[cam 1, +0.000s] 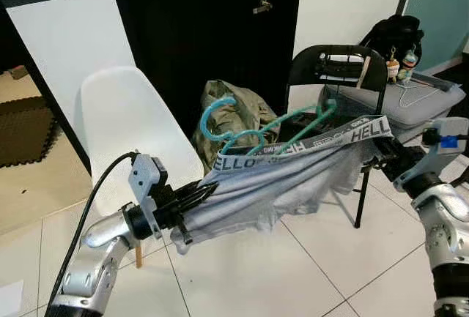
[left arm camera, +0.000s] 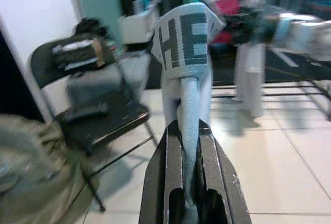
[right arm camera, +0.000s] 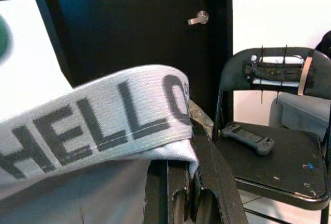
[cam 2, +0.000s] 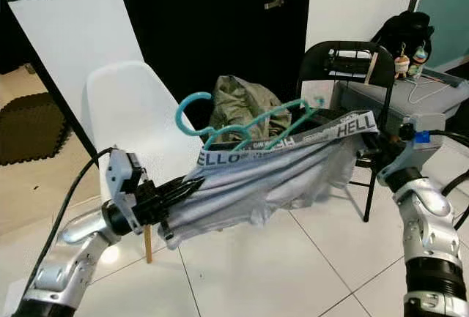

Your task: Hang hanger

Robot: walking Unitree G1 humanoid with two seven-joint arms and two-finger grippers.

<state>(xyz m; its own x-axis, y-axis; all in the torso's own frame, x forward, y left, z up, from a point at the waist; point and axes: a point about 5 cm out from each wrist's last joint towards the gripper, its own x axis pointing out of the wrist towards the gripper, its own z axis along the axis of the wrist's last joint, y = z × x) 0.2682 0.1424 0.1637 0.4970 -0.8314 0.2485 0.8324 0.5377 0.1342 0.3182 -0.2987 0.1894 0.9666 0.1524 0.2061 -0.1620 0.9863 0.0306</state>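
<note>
The left claw point(cam 1: 196, 198) and right claw point(cam 1: 375, 157) each clench an end of the grey underwear with a lettered waistband point(cam 1: 293, 178), stretched between them. A teal plastic hanger point(cam 1: 256, 130) sits in the waistband. Behind stand a white moulded chair point(cam 1: 124, 119), a camouflage bag point(cam 1: 238, 108) and a black folding chair point(cam 1: 330, 75).

Bare tiled floor point(cam 1: 293, 273) lies open below the stretched grey garment point(cam 1: 278, 185), while a white chair point(cam 1: 121, 127) and black folding chair point(cam 1: 337, 75) crowd behind it.

left hand point(cam 1: 192, 198): raised, fingers clamped; right hand point(cam 1: 381, 157): raised, fingers clamped
</note>
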